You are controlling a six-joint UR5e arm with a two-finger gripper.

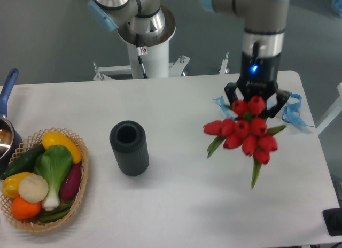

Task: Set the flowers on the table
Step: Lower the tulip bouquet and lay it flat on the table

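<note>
The flowers [244, 134], a bunch of red tulips with green leaves, hang over the right part of the white table [187, 200] with their heads turned toward the camera. My gripper [256, 101] points down right behind the bunch and is shut on it. The blooms hide the stems and my fingertips. One long green leaf trails down toward the table's front right.
A thin blue ribbon [292, 110] lies on the table by the gripper at the back right. A dark ribbed cylinder [129, 147] stands upright left of centre. A wicker basket [81, 190] of vegetables and a pot [6, 131] sit at the left edge.
</note>
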